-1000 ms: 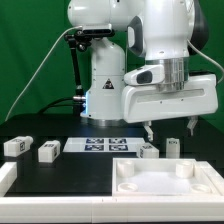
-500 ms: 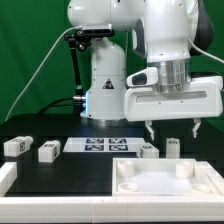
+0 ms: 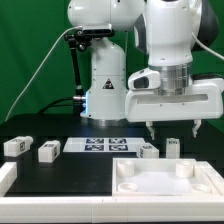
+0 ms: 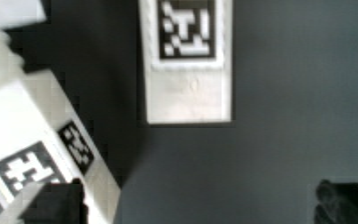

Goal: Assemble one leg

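**Open gripper poised above a leg, pre-grasp.**

Nearest in the exterior view, the tabletop panel (image 3: pixel 165 182) lay flat at 5 o'clock, its corner recesses facing up, presumably to receive legs. Just beyond its far edge lay the leg (image 3: pixel 173 147), on its side and loose on the table. A second leg (image 3: pixel 148 150) lay just beside it at 9 o'clock. The marker board (image 3: pixel 105 146), a third leg (image 3: pixel 46 152) and a fourth leg (image 3: pixel 14 146) lay farther out along the same line. At 12 o'clock from the leg, the gripper (image 3: pixel 171 127) hung pointing straight down. Its fingers (image 3: pixel 148 128) were spread wide and held nothing, clear of the leg, which probably left room to descend. Farthest back stood the arm base (image 3: pixel 100 95).
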`<state>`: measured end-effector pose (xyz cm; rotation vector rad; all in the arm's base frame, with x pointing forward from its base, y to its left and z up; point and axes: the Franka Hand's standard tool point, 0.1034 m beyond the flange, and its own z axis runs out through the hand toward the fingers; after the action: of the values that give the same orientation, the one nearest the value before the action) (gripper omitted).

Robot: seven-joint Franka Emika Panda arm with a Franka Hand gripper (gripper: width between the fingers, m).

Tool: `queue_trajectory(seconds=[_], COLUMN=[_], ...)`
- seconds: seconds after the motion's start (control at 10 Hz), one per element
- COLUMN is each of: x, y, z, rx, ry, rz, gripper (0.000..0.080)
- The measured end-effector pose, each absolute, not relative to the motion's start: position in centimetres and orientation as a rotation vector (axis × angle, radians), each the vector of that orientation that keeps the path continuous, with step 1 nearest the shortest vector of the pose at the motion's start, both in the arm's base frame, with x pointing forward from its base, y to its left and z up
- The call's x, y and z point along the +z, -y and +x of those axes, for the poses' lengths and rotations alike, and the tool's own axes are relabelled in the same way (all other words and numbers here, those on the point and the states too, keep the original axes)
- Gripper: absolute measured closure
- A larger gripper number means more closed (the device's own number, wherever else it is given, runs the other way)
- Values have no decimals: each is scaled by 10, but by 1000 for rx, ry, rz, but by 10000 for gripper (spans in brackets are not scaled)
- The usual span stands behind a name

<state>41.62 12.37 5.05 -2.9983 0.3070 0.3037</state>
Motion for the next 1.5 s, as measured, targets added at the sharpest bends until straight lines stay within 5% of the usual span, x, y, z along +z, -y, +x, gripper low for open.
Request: queue_trajectory(seconds=[0.9, 1.5], x=[40, 21], y=[-125, -135], z=[397, 397], rx=[1401, 1375], ry=[-254, -235], rz=[-2652, -2670], gripper=[151, 151])
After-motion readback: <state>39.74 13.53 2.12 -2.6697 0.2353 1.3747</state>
